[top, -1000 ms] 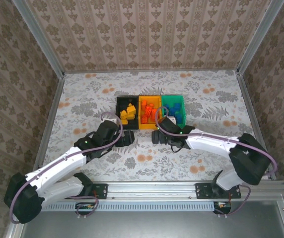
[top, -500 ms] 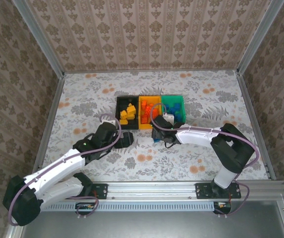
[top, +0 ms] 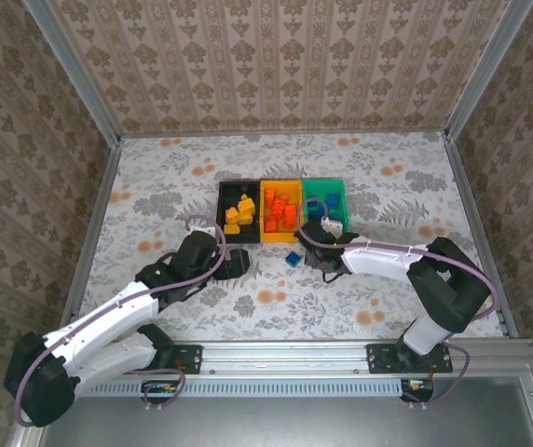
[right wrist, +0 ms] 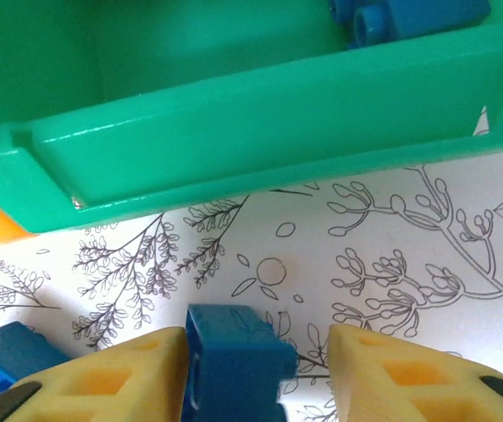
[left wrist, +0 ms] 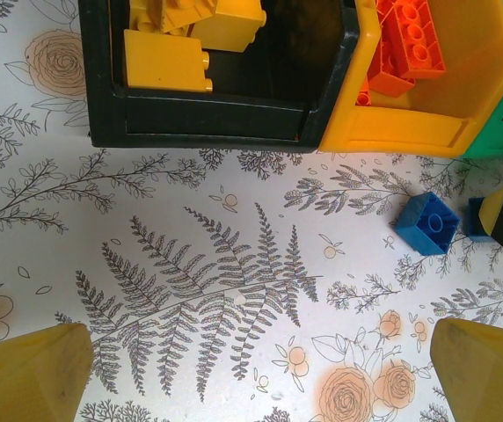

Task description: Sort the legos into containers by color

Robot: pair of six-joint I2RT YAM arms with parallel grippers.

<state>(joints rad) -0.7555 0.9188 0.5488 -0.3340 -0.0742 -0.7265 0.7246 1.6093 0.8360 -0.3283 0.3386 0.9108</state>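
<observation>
The containers stand in a row: black bin (top: pixel 222 216), orange bin (top: pixel 265 214), green bin (top: pixel 326 186). Yellow legos (left wrist: pixel 168 60) lie in the black one, red-orange legos (left wrist: pixel 405 40) in the orange one, blue legos (right wrist: pixel 410 13) in the green one. Two blue bricks rest on the table before the bins. One blue brick (right wrist: pixel 234 360) sits between the fingers of my right gripper (right wrist: pixel 256 359), touching the left finger, with a gap to the right finger. The other blue brick (left wrist: pixel 427 222) lies just left of it. My left gripper (left wrist: pixel 260 369) stands open over bare table.
The floral tablecloth (top: pixel 388 186) stretches free around the bins. Metal rails (top: pixel 94 233) and patterned walls close in the left, right and far sides. My two arms lie close together in front of the bins.
My right gripper has shifted right, from before the orange bin to before the green bin, and its jaws have narrowed round a blue brick. The left arm has barely moved.
</observation>
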